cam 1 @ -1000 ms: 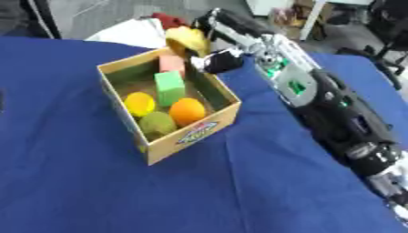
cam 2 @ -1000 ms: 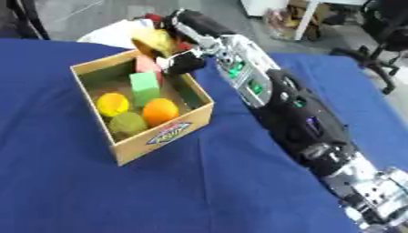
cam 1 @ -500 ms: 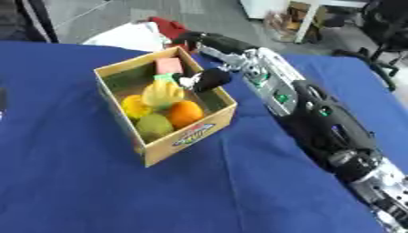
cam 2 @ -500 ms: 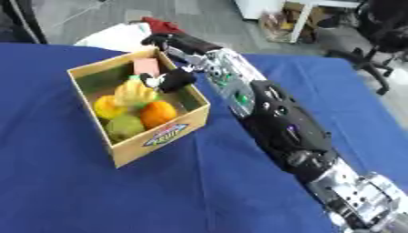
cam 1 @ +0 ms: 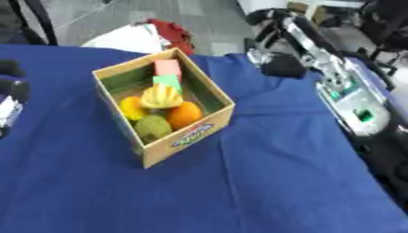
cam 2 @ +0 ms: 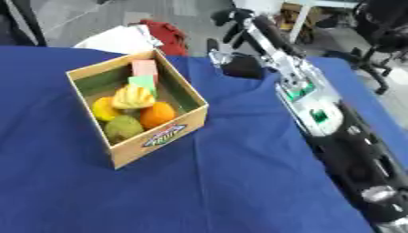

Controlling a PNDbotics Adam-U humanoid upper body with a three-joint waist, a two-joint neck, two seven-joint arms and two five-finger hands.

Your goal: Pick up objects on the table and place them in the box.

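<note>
Box: the cardboard box is seen on the blue-covered bench, toward its far left part, standing askew to the bench edges.
Contents: a yellow toy croissant is seen lying on top of an orange, a green round fruit, a yellow fruit, and pink and green blocks at the far wall.
Right hand: the right hand is seen raised near the far edge of the bench, clear of the box, with nothing held; the fingers are seen spread open.
Left hand: the left hand is glimpsed at the left edge of the bench, idle; its fingers cannot be judged.
Remaining objects: none are seen on the cloth outside the box.
Risk, contents: the croissant is judged poorly seated on the rounded fruit and could be rolled out if the box is jolted.
Risk, arm: the near wall could be clipped by the forearm, and the box pushed or tipped.
</note>
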